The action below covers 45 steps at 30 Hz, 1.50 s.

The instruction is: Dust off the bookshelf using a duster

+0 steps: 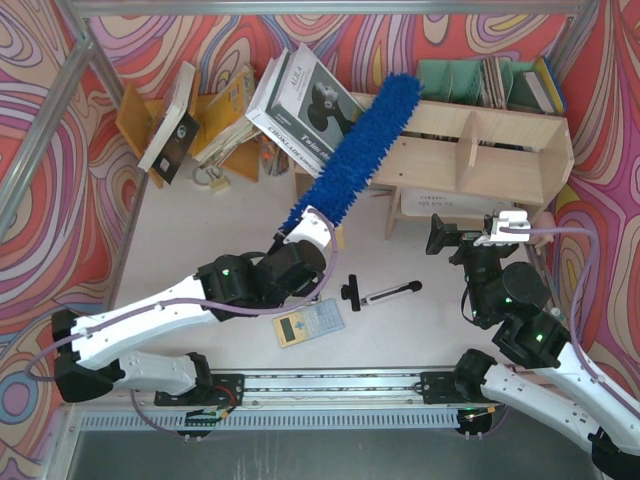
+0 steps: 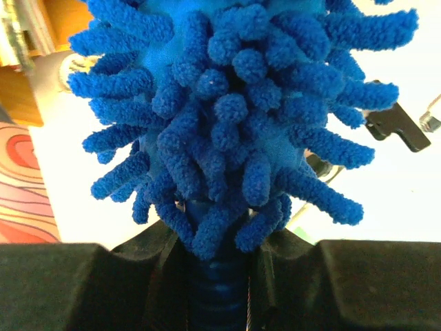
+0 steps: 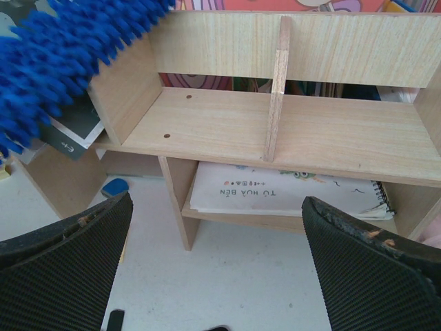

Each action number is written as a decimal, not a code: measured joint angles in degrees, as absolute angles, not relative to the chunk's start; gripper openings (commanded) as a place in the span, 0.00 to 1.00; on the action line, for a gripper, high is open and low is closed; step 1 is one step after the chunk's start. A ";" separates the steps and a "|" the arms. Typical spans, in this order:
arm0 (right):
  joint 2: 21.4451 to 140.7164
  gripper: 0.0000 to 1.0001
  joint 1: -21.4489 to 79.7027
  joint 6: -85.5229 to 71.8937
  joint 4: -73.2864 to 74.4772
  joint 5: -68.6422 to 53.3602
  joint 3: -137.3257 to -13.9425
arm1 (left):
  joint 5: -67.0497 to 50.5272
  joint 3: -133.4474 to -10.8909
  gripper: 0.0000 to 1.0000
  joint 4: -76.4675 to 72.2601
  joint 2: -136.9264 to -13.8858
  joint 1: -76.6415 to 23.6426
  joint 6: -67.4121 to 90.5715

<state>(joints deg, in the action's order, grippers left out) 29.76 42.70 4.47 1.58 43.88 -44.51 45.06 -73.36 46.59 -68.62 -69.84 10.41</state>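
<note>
The duster (image 1: 355,155) is in the left gripper (image 1: 310,225). In the left wrist view the 2 black fingers (image 2: 83,283) are closed on the ribbed blue handle, just under the fluffy head (image 2: 234,103), so this gripper (image 2: 217,262) is nearly closed, with only the handle between its jaws. From the fingers, the long blue head goes forward and away, and its far end lies over the left end of the bookshelf (image 1: 500,150). In the right wrist view the blue strands (image 3: 62,62) cover the top of the shelf's left side wall; I think they touch it, but I cannot tell for sure.

The bookshelf (image 3: 275,131) stands straight ahead of the right gripper (image 1: 440,238), near it. This gripper (image 3: 217,207) is spread wide and holds nothing. Between its 2 fingers I see the upper tier with 1 upright divider, and below it a white booklet (image 3: 282,196) lying flat in the lower tier.

Behind the left gripper, near the wrist, a calculator (image 1: 308,323) lies on the table (image 1: 200,230). A black-and-silver rod (image 1: 380,293) lies between the 2 grippers. Beyond the duster, on its left, some books (image 1: 305,95) lean together. Green file holders (image 1: 450,75) stand behind the bookshelf.
</note>
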 measured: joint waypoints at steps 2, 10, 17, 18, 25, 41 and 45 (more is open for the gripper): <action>29.76 0.99 42.70 4.47 1.58 43.88 -44.51 | 42.83 -73.45 0.00 46.28 -70.11 -69.84 10.68; 29.74 0.99 42.70 4.47 1.58 43.88 -44.51 | 38.50 -79.92 0.00 45.25 -68.49 -71.33 11.57; 29.71 0.99 42.70 4.45 1.58 43.88 -44.51 | 44.82 -80.01 0.00 40.62 -55.90 -71.85 9.85; 29.71 0.99 42.70 4.45 1.58 43.88 -44.51 | 47.27 -80.23 0.00 40.49 -55.13 -71.85 9.72; 29.71 0.99 42.70 4.45 1.58 43.86 -44.51 | 60.29 -81.01 0.00 44.47 -54.37 -66.65 12.80; 29.76 0.99 42.70 4.01 1.61 43.86 -44.51 | 40.32 -78.81 0.00 58.76 -58.50 -48.21 23.88; 30.02 0.99 42.70 4.01 1.61 43.86 -44.51 | 34.92 -75.79 0.00 58.94 -59.59 -48.14 24.97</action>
<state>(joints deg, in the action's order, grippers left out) 30.02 42.70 4.01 1.61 43.86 -44.51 34.92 -75.79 58.94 -59.59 -48.14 24.97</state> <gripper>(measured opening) 0.987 0.343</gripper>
